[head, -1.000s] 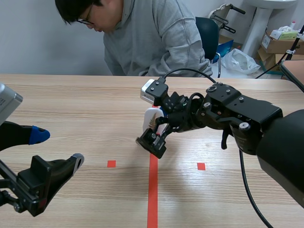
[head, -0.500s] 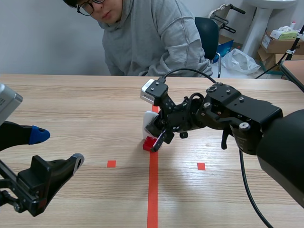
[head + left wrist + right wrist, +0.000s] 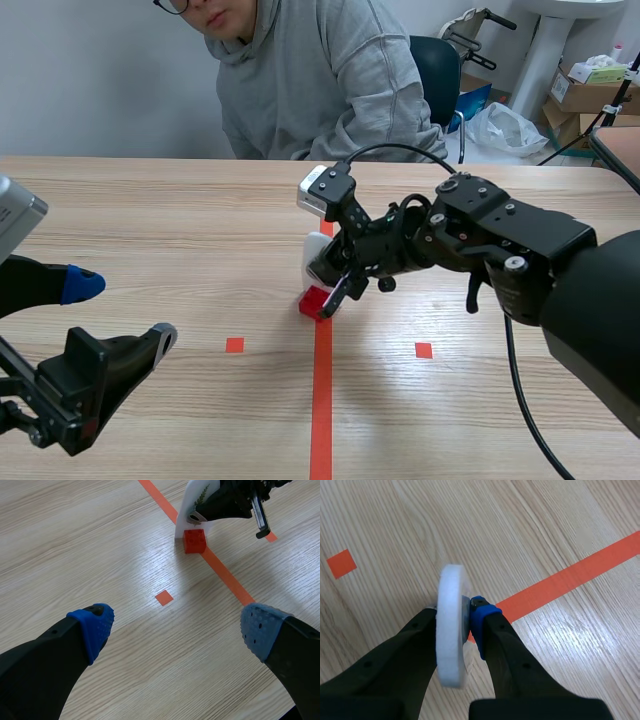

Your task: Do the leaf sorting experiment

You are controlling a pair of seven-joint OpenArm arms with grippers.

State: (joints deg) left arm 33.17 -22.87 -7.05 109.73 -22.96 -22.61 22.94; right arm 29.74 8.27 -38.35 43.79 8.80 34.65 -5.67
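Scene view: the right gripper (image 3: 335, 285) is clamped on the white leaf card (image 3: 316, 262), held upright with its foot at the red block (image 3: 315, 302). This looks like the card-grasping step, though I cannot tell whether the card is seated in the block, so the next move calls for a gentle lift that doesn't tip it. The card is a thick white slab with a green sprig printed on its face, and the left gripper (image 3: 122, 310) is spread wide, empty, well apart from the block.

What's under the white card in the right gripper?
A red block, sitting on the tape line beneath the white card. The right gripper hides how they join.
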